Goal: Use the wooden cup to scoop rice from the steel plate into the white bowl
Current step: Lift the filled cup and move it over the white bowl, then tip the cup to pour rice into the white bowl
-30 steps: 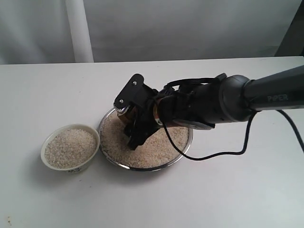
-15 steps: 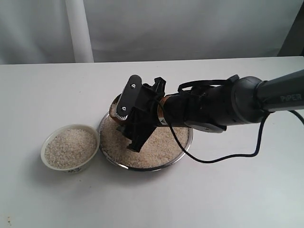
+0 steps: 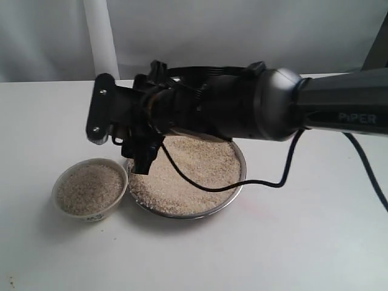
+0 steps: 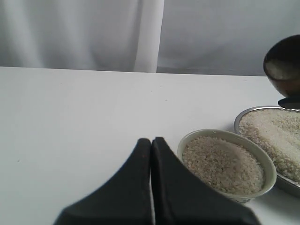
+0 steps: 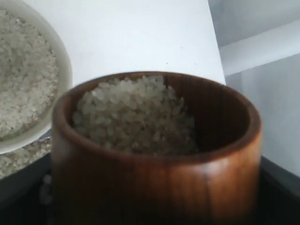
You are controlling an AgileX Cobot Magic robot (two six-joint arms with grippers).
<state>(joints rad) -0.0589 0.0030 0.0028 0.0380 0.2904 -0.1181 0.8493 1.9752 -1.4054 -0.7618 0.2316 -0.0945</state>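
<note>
1. We see the wooden cup (image 5: pixel 154 183) clamped in the right pincer (image 3: pixel 121 134). Its two black fingers grip the cup from either side, and the dark arm reaches in from the right of the scene.
2. The cup is a small barrel shape of glossy reddish-brown wood. It has a thick rounded lip, visible grain and a darker inside wall.
3. It carries rice (image 5: pixel 133 115): small, pale beige-white grains. They are heaped up to the lip on one side, and a stretch of bare dark wall shows on the other.
4. The cup hangs in the air, clear of the worktop (image 3: pixel 291 242). It sits over the far-left edge of the steel plate (image 3: pixel 238 193), just to the far right of the white bowl (image 3: pixel 68 211).
5. In the left wrist view the cup's dark mouth shows, with pale grains lying low inside it.
6. The plate is wide, shallow and shiny silver, and a broad, uneven bed of the same grains covers it almost to the raised rim.
7. The bowl is cream-white with a dark print near its base, and it stands just left of the plate. It is filled nearly to its rim, and we cannot tell whether the two rims touch.
8. The left pincer (image 4: pixel 151 143) is closed, its black fingers pressed together with nothing between them. It is to the left of the bowl.
</note>
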